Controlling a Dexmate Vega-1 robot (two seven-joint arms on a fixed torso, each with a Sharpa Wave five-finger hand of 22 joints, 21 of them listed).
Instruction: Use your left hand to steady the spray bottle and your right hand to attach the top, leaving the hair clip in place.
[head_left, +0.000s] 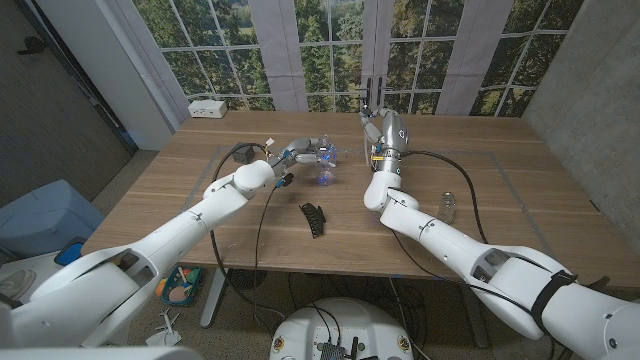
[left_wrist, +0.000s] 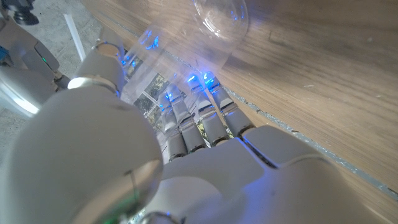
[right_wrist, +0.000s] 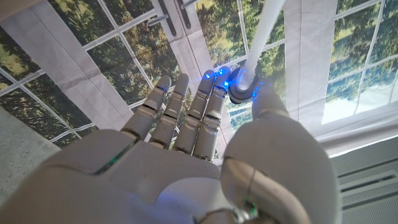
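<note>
Your left hand (head_left: 308, 153) is wrapped around the spray bottle (head_left: 327, 166) out near the middle of the wooden table (head_left: 184, 185), fingers closed on its clear body. From the left wrist you can see that bottle (left_wrist: 217, 18) is see-through plastic, rounded, lit with blue glints from the fingers (left_wrist: 205, 106) pressed along it. I can't tell from these views whether it stands upright or leans.

Your right hand (head_left: 385, 130) is raised just to the right of the bottle, above the tabletop. In the right wrist view that hand (right_wrist: 205, 118) pinches the top (right_wrist: 244, 87) between thumb and a finger: a small dark collar with a long white tube (right_wrist: 264, 31) running out of it, straight and thin. The other fingers reach out alongside.

The hair clip (head_left: 315, 218) lies flat on the wood nearer to you than the bottle, dark and toothed, well apart from both hands. To the right of the bottle, beyond your right forearm, stands a small clear jar (head_left: 449, 205).
</note>
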